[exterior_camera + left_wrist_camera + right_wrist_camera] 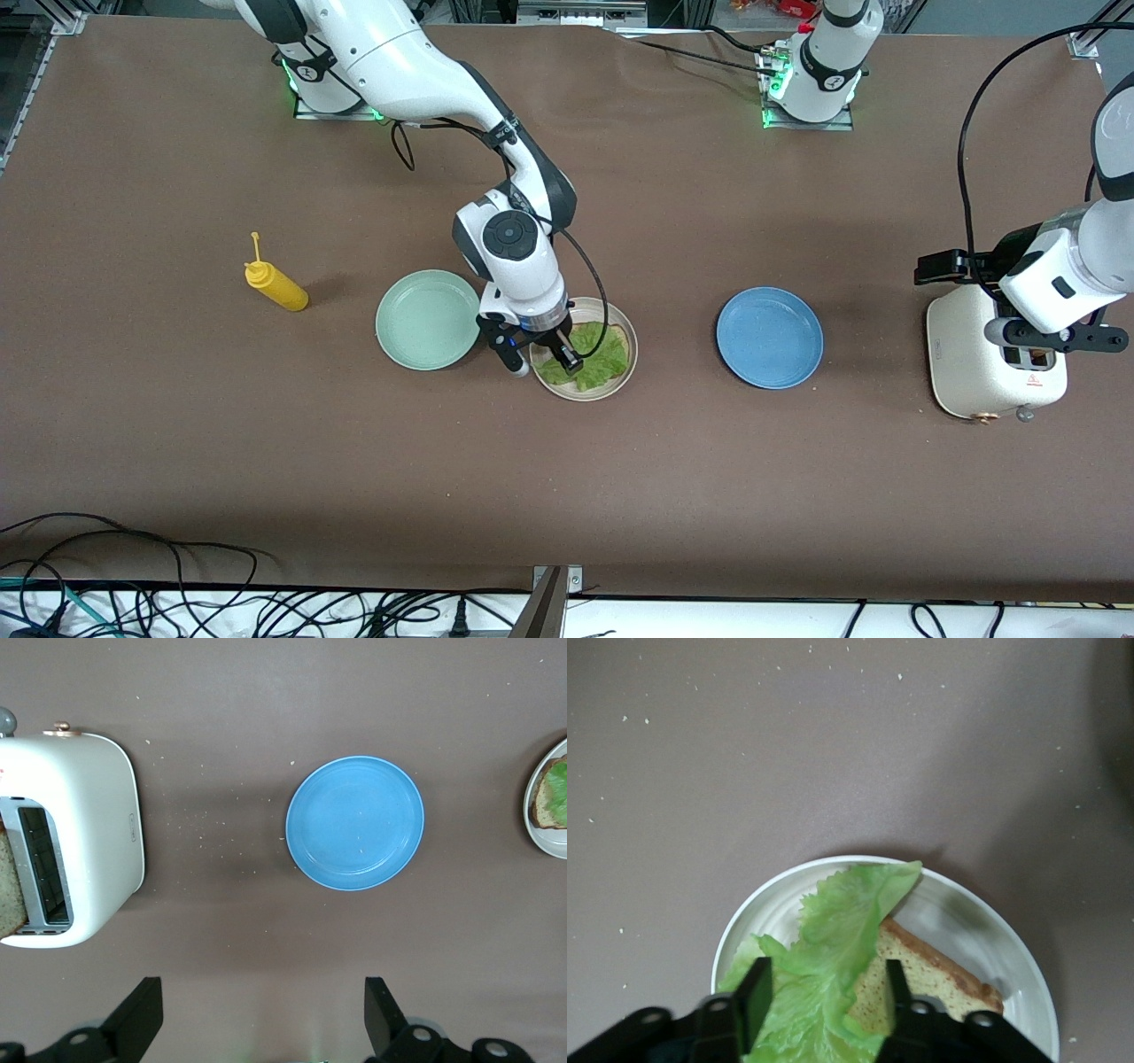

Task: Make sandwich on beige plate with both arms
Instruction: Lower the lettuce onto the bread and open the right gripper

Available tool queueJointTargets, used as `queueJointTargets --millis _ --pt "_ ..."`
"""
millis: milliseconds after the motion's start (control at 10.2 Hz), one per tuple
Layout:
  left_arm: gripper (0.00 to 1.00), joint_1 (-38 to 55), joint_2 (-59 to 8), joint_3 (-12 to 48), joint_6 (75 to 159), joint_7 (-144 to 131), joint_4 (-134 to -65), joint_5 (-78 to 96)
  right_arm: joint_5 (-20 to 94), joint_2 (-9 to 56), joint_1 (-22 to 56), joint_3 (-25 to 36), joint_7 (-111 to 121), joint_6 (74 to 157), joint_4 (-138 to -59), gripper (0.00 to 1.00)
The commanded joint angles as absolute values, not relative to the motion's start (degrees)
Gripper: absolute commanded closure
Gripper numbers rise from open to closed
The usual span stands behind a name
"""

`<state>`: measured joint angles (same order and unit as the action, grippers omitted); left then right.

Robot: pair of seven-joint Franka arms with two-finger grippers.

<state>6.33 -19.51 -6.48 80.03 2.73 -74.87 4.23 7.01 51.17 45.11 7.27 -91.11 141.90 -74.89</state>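
- On the brown table, two white arms are reaching out from bases along its robot edge; the right arm is stretching toward the middle, and the left arm is hanging near its own end.
- Near the left arm's end, a white toaster is standing with a bread slice in its slot; the left gripper is hovering over the table beside it, jaws spread wide and holding nothing.
- Around mid-table, three plates are sitting in a row, apart from each other: a blue plate, the beige plate, and a mint-green plate.
- On the beige plate, a lettuce leaf is lying over a bread slice.
- Just over that leaf, the right gripper is standing with its fingers parted on either side of the lettuce.
- Toward the right arm's end, a yellow squeeze bottle is standing upright.
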Motion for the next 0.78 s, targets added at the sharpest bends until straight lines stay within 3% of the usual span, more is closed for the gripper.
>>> queueJointTargets --millis 0,391,684 --pt "0.00 6.15 -19.51 -6.06 80.16 3.43 -74.97 2.37 8.00 50.98 45.26 7.64 -91.50 140.37 -73.30 0.00" --pt "0.00 4.57 -19.42 -6.15 81.03 3.78 -74.88 2.29 8.26 41.34 41.68 9.41 -87.04 125.81 -73.56 0.00" --pt "0.00 1.68 -20.39 -6.06 83.14 4.48 -75.06 2.20 10.71 34.13 36.49 9.67 -67.92 109.74 -73.56 0.00"
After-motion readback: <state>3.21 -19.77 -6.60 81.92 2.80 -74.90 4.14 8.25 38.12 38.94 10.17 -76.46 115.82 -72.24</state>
